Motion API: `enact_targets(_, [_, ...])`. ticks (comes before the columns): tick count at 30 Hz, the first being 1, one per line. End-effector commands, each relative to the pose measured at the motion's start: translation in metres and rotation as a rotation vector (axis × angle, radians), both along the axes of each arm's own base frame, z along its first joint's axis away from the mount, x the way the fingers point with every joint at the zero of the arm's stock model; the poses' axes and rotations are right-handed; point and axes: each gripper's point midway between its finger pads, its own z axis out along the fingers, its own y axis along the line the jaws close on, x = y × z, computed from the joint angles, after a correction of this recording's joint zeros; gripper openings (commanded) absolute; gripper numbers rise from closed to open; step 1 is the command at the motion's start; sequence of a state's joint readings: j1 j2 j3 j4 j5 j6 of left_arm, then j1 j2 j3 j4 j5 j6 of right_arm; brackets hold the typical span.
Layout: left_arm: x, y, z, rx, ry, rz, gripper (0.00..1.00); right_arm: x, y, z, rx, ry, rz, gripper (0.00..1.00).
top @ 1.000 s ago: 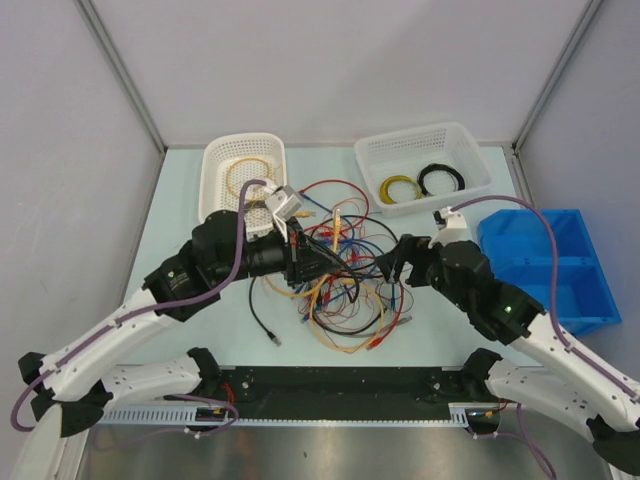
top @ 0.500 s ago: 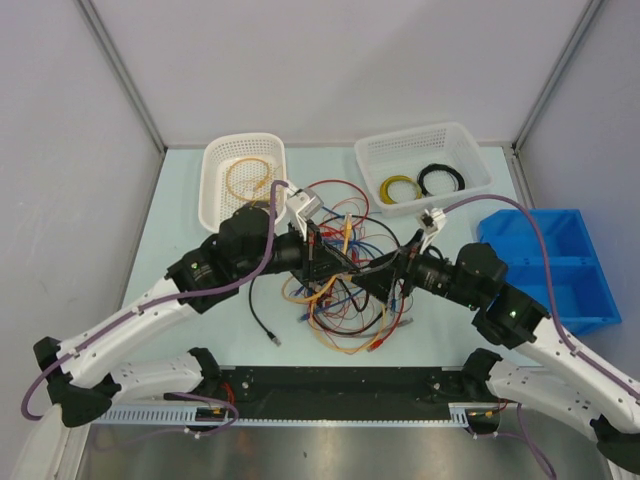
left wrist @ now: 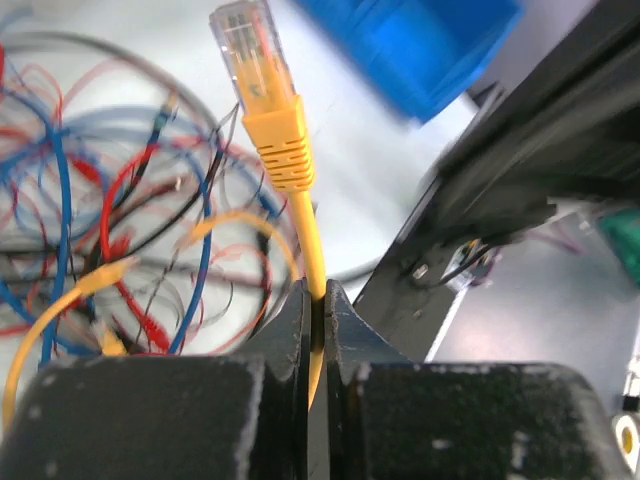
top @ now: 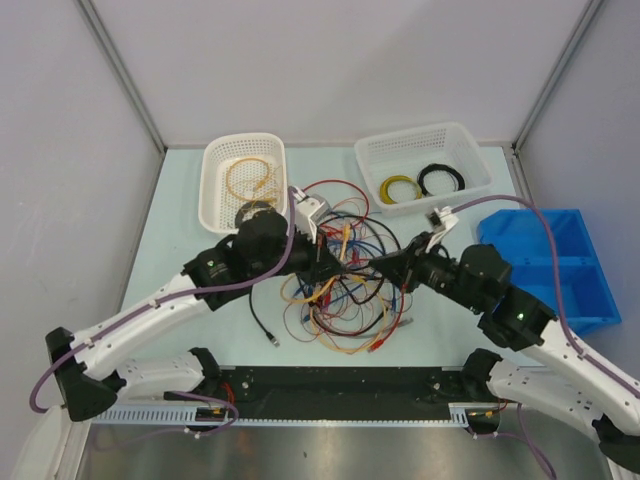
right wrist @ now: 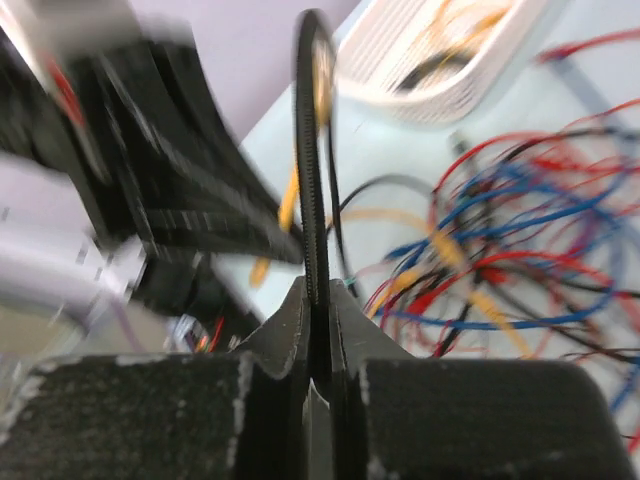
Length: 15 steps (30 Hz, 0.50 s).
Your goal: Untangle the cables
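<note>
Now the tangle of thin red, blue, yellow-orange and black cables (top: 340, 290) lies in the middle of the pale desk (top: 180, 190), between both arms. A second ago the right jaws stood apart, just right of the heap. They have since moved left and up above the heap and clamped on a black cable (right wrist: 312, 150), which rises straight out between them. The left jaws stay clamped on a yellow cable with a clear plug (left wrist: 262, 90), with the heap beyond.
</note>
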State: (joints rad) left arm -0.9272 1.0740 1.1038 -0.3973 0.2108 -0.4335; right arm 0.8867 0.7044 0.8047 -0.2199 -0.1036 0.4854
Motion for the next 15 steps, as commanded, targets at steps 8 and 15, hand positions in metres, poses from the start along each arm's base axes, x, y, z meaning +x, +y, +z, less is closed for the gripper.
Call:
enact_targets(8, [-0.007, 0.004, -0.116, 0.175, 0.213, 0.034, 0.0, 0.067, -0.099, 0.114, 0.124, -0.168, -0.54, 0.0])
enact_targets(15, [0.004, 0.043, -0.173, 0.376, 0.289, 0.23, 0.0, 0.088, -0.09, 0.147, 0.144, -0.176, -0.531, 0.0])
